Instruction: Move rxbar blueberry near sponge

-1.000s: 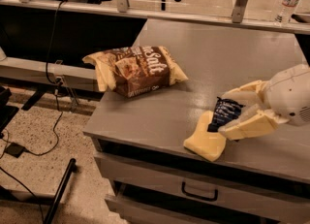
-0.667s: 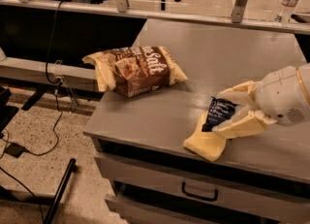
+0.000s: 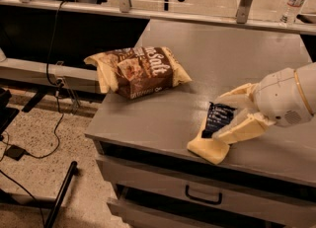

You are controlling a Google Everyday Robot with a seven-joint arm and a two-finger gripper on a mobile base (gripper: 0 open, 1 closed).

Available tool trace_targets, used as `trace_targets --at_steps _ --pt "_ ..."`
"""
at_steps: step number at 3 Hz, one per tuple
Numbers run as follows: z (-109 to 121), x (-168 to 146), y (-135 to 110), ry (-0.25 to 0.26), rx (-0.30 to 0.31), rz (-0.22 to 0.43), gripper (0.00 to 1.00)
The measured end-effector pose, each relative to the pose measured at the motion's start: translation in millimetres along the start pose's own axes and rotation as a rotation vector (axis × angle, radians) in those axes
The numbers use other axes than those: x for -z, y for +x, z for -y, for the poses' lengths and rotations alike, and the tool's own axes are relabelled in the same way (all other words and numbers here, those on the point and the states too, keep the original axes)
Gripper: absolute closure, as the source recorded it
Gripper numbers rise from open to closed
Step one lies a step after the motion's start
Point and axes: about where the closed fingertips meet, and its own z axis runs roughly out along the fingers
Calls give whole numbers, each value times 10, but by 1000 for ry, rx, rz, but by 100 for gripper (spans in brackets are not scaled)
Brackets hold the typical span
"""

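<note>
Letting go of the rxbar blueberry (image 3: 218, 117), the tool (image 3: 223, 121) is noted directly above the sponge (image 3: 207, 150), bar's long axis tilted down toward it.

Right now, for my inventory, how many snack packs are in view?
2: the chip bag at rear left, and the blue bar being let go by the gripper, right, by the sponge.
</note>
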Motion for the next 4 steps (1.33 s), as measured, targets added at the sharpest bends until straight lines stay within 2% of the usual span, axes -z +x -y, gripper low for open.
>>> trace_targets --at_steps 1,2,3,4 --pt "6 -29 13 -20 -1 3 6" --pt "174 -12 130 -43 -43 70 0" --pt "412 -6 283 -42 -93 119 0" --pt "548 81 378 -37 -80 166 0"
